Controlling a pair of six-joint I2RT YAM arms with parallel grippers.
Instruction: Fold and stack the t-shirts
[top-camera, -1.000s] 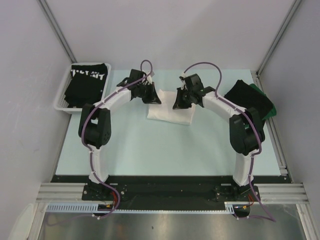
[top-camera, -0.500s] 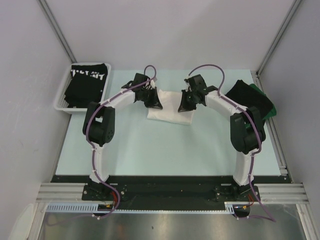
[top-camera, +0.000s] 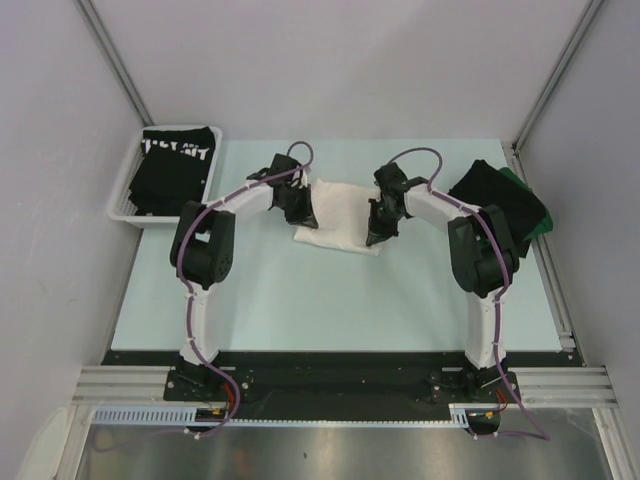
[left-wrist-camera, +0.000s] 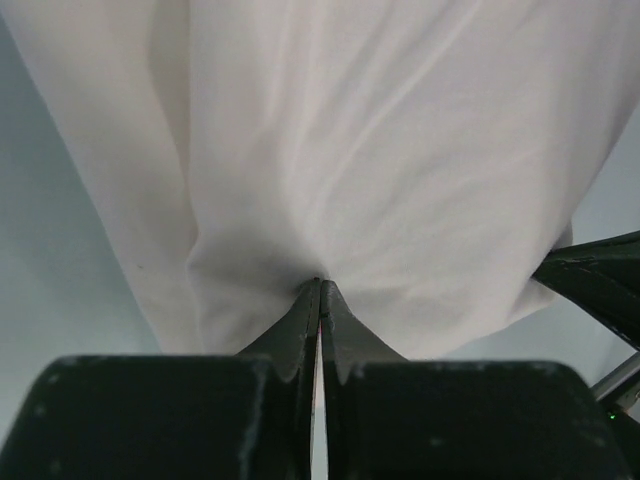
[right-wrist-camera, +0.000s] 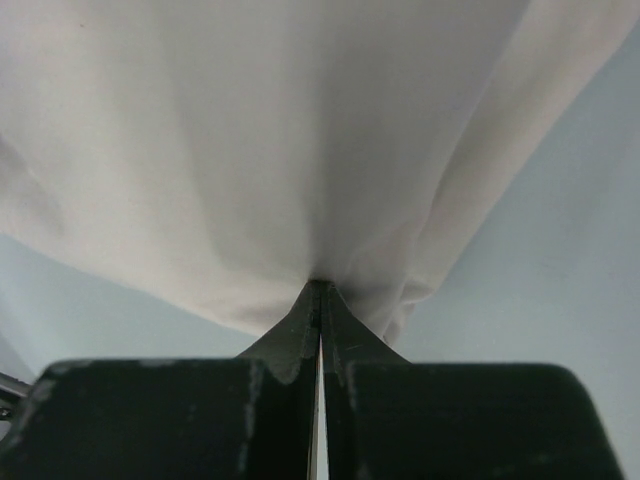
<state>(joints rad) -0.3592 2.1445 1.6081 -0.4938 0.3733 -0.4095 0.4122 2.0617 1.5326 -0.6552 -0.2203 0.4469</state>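
Observation:
A white t-shirt (top-camera: 340, 212) lies folded mid-table, plain side up. My left gripper (top-camera: 303, 218) is shut on its left near edge, and in the left wrist view the closed gripper tips (left-wrist-camera: 320, 286) pinch a pucker of the white cloth (left-wrist-camera: 380, 150). My right gripper (top-camera: 377, 236) is shut on the shirt's right near corner. The right wrist view shows those tips (right-wrist-camera: 321, 285) closed on the same cloth (right-wrist-camera: 250, 130). A black t-shirt with white lettering (top-camera: 176, 165) lies in the basket. A black t-shirt (top-camera: 492, 195) sits on a dark green one (top-camera: 541, 217) at the right.
The white mesh basket (top-camera: 124, 213) stands at the table's far left corner. Metal frame posts rise at both far corners and a rail runs along the right edge (top-camera: 556, 300). Pale blue table surface (top-camera: 330, 295) stretches between the arms' bases and the white shirt.
Both grippers have come down and toward the near side, carrying the white shirt's pinched edge over the rest of it. The cloth now lies flatter and longer.

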